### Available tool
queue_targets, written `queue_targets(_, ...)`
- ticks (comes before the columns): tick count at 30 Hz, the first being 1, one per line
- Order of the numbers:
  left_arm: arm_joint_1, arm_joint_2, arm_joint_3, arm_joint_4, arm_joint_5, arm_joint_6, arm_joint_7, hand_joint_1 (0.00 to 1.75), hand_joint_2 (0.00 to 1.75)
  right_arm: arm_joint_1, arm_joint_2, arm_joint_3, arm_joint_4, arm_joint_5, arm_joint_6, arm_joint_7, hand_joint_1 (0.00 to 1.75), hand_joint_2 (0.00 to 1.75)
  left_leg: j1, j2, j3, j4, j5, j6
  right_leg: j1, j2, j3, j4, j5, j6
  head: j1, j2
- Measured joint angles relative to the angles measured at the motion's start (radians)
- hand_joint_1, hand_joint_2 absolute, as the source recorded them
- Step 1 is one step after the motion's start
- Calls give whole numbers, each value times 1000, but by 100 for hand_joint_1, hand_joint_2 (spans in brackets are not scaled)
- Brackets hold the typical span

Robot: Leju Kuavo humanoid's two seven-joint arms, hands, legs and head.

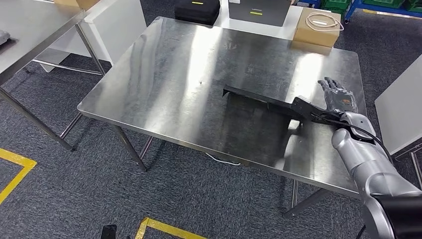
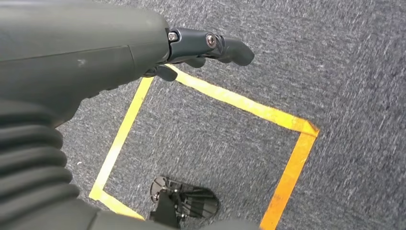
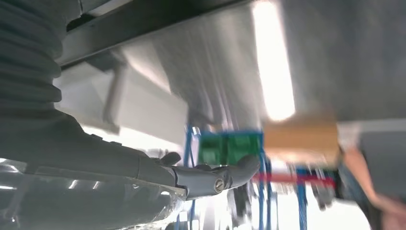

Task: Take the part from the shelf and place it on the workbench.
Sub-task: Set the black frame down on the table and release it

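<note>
Black, long flat plastic part [image 1: 263, 101] lies on the shiny steel workbench [image 1: 164, 74], centre-right of frame; right hand [image 1: 338, 97] empty beside its end, fingers spread; left hand [image 2: 191, 48] hangs over grey carpet [image 2: 335, 57], holding nothing, fingers apart

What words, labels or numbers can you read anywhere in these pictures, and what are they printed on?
No text can be read in any view.
Dark case beyond the steel table: a pale logo line with a yellow-green strip under it, too small to read.
Black case: a yellow-green strip, no lettering legible.
Cardboard box: no print visible.
Green crates in the right wrist view: blurred, nothing legible.
</note>
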Motion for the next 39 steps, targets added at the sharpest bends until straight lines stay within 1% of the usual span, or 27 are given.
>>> queue_targets(1, 2, 0, 0, 0, 0, -4, 0, 0, 0, -2, -1, -4, 4, -6, 39, 10, 0, 175, 4, 0, 0, 2, -1, -4, -8, -1, 3, 0, 7, 13, 0, 0)
queue_targets(2, 3, 0, 0, 0, 0, -7, 0, 0, 0, -6, -2, -8, 8, -9, 74, 21, 0, 175, 9, 0, -2, 7, -3, -11, -16, -3, 27, -43, 28, 29, 0, 0)
queue_targets(3, 4, 0, 0, 0, 0, -8, 0, 0, 0, -12, -2, -10, 11, -10, 101, 34, 0, 175, 13, -1, -5, 16, -8, -22, -25, -7, 68, -118, 55, 46, 0, 0)
queue_targets(4, 4, 2, 1, 0, 0, -8, 0, 0, 0, -21, -4, -11, 13, -10, 118, 45, 0, 175, 16, -1, -12, 28, -15, -34, -27, -6, 110, -187, 74, 58, 2, 0)
queue_targets(5, 4, 3, 1, 0, 0, -8, 0, 0, 0, -30, -6, -13, 16, -9, 126, 56, 0, 175, 16, -2, -20, 41, -21, -45, -26, -4, 136, -232, 87, 61, 3, 0)
queue_targets(6, 5, 4, 2, 0, 0, -8, -1, 0, 0, -38, -8, -15, 18, -9, 129, 64, 0, 175, 15, -3, -27, 54, -27, -56, -23, -1, 150, -254, 88, 58, 4, 0)
queue_targets(7, 7, 5, 3, 0, 0, -7, 0, 0, 0, -44, -9, -18, 20, -9, 131, 71, 0, 175, 14, -5, -34, 62, -28, -62, -17, 5, 150, -250, 82, 50, 3, 0)
queue_targets(8, 8, 4, 4, 0, 0, -6, 0, 0, 0, -47, -11, -21, 21, -9, 131, 75, 0, 175, 15, -5, -37, 66, -27, -67, -15, 7, 144, -247, 82, 41, -2, 0)
queue_targets(9, 9, 4, 4, 0, 0, -4, 0, 0, 0, -48, -12, -22, 21, -9, 131, 77, 0, 175, 21, -5, -42, 71, -30, -69, -19, 7, 145, -254, 82, 31, -8, 0)
queue_targets(10, 10, 4, 5, 0, -1, -1, 1, 0, 0, -51, -13, -24, 21, -9, 131, 79, 0, 175, 24, -4, -50, 85, -42, -70, -20, 7, 145, -260, 86, 19, -13, 0)
queue_targets(11, 10, 3, 6, 0, -3, 0, 1, 0, 0, -56, -14, -25, 22, -9, 132, 80, 0, 175, 27, -5, -64, 117, -65, -69, -20, 7, 146, -268, 90, 6, -18, 0)
queue_targets(12, 10, 3, 7, 0, -4, 1, 1, 0, 0, -61, -15, -25, 22, -10, 136, 81, 0, 175, 27, -7, -86, 171, -101, -68, -20, 7, 148, -275, 94, -6, -22, 0)
queue_targets(14, 11, 3, 9, 0, -6, 2, 2, 0, 0, -71, -14, -27, 26, -14, 169, 87, 0, 175, 25, -12, -146, 315, -171, -66, -13, 7, 146, -276, 97, -18, -28, 0)
queue_targets(15, 12, 4, 10, 0, -7, 2, 3, 0, 0, -73, -14, -28, 29, -18, 198, 92, 0, 175, 25, -14, -168, 365, -186, -65, -10, 6, 145, -276, 98, -19, -30, 0)
queue_targets(16, 12, 4, 11, 0, -8, 2, 4, 0, 0, -74, -14, -30, 33, -22, 230, 97, 0, 175, 25, -14, -174, 381, -179, -64, -9, 6, 145, -276, 99, -20, -31, 0)
queue_targets(17, 12, 4, 11, 0, -8, 2, 5, 0, 0, -75, -14, -32, 36, -27, 258, 103, 0, 175, 26, -14, -164, 363, -157, -63, -10, 6, 144, -275, 100, -21, -32, 0)
queue_targets(18, 12, 4, 11, 0, -9, 2, 6, 0, 0, -76, -14, -34, 38, -31, 278, 108, 0, 175, 27, -13, -144, 323, -128, -63, -11, 6, 144, -273, 101, -21, -32, 0)
queue_targets(19, 12, 4, 11, 0, -9, 3, 7, 0, 0, -79, -14, -37, 40, -34, 293, 113, 0, 175, 30, -13, -114, 263, -93, -67, -14, 6, 142, -268, 100, -20, -33, 0)
queue_targets(21, 11, 3, 11, 1, -9, 3, 8, 0, 0, -91, -15, -41, 42, -38, 311, 119, 0, 175, 30, -18, -68, 171, -63, -78, -12, 8, 130, -258, 99, -11, -35, 0)
queue_targets(22, 11, 2, 12, 1, -9, 2, 8, 0, 0, -99, -16, -44, 44, -39, 318, 121, 0, 175, 29, -21, -60, 143, -58, -81, -7, 10, 121, -252, 101, -3, -36, 0)
queue_targets(23, 10, 0, 12, 1, -9, 2, 8, 0, 0, -106, -18, -46, 45, -41, 322, 123, 0, 175, 26, -24, -64, 136, -61, -80, -1, 11, 111, -249, 104, 3, -36, 0)
queue_targets(24, 10, 0, 12, 1, -9, 2, 7, 0, 0, -111, -21, -49, 46, -42, 324, 125, 0, 175, 21, -26, -72, 134, -58, -73, 1, 12, 104, -248, 107, 5, -36, 0)
queue_targets(25, 11, 0, 12, 1, -10, 3, 5, 0, 0, -114, -25, -51, 47, -42, 325, 126, 0, 175, 17, -28, -80, 133, -56, -67, 2, 11, 100, -250, 110, 3, -34, 0)
queue_targets(27, 11, -1, 12, 1, -14, 7, 1, 0, 0, -115, -31, -54, 49, -43, 323, 127, 0, 175, 8, -31, -89, 132, -48, -54, -2, 9, 97, -262, 121, -6, -32, 0)
queue_targets(30, 11, -1, 12, 1, -19, 11, 2, 0, 0, -115, -36, -58, 50, -45, 316, 126, 0, 175, 2, -33, -102, 132, -37, -37, -5, 8, 95, -276, 142, -3, -28, 0)
queue_targets(33, 11, -2, 12, 1, -21, 11, 5, 0, 0, -115, -41, -59, 50, -45, 308, 126, 0, 175, -4, -33, -106, 133, -32, -30, -9, 8, 95, -283, 149, 0, -27, 0)
queue_targets(39, 10, -2, 12, 1, -28, 9, 15, 0, 0, -114, -48, -59, 50, -45, 300, 126, 0, 175, -12, -32, -108, 133, -32, -28, -15, 8, 93, -285, 153, 7, -27, 0)
